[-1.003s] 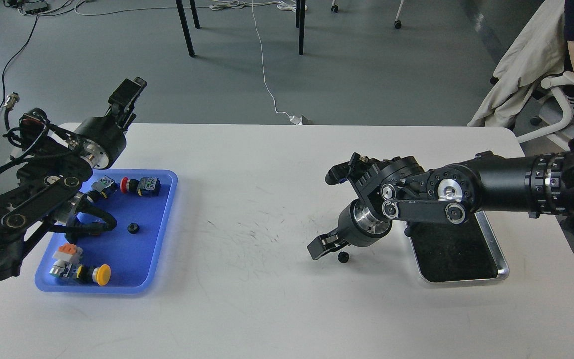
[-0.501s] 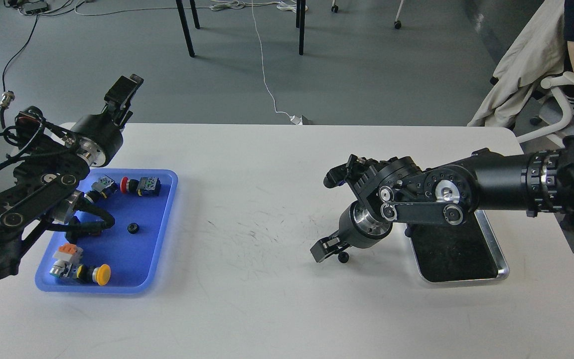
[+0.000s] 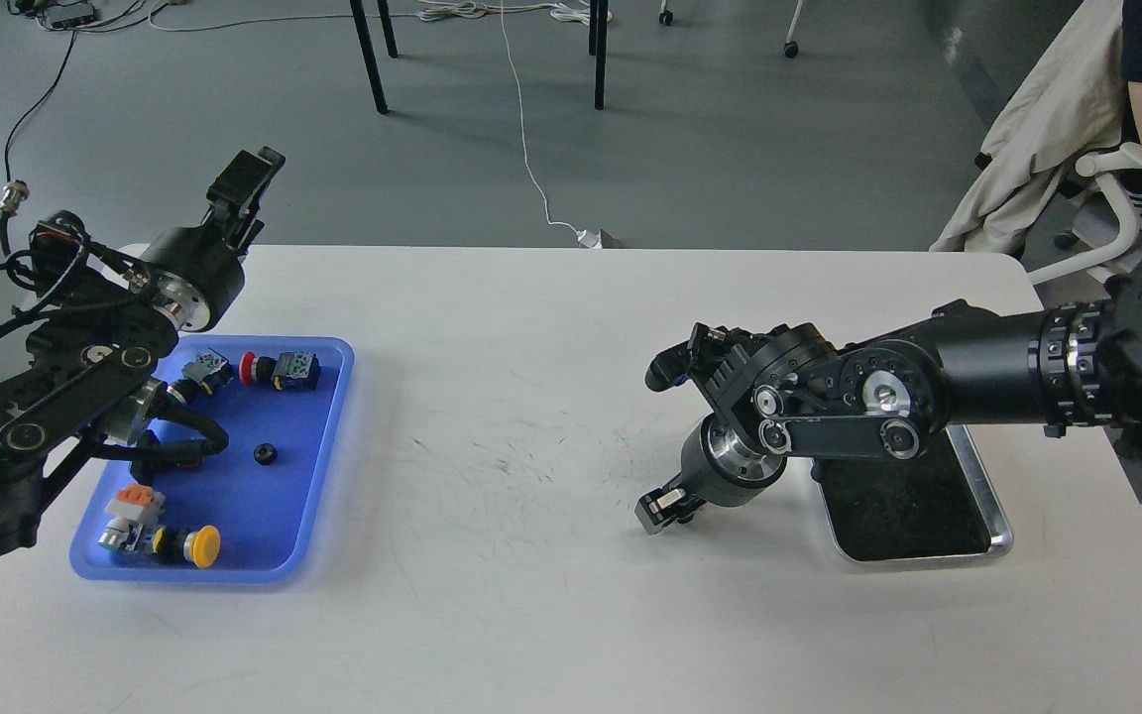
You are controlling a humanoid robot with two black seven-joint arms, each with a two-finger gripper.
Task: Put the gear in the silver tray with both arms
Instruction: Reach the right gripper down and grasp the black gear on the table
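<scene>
White table runs bare across the near edge, and just beyond it the right pincer is seen pressed low to the surface, a little left of the silver tray. No gear can be made out at its tip: the small black part is presumably hidden under or between the fingers, but this cannot be confirmed, and whether the fingers are together, apart or clamped on the gear cannot be told from this dark, end-on view. The gear is therefore judged to lie at the pincer itself, on the table and outside the tray, which sits just to the right with its floor partly covered by the right arm. A slip is the main risk: a small toothed wheel caught off-centre could be squeezed out sideways and rolled across the table, or dropped during the short carry over the raised rim. Farther left, a blue tray holds switches, buttons and a second black gear. Farthest back, the left pincer is raised beyond the table's edge, well apart from everything, holding nothing visible; its fingers cannot be told apart.
</scene>
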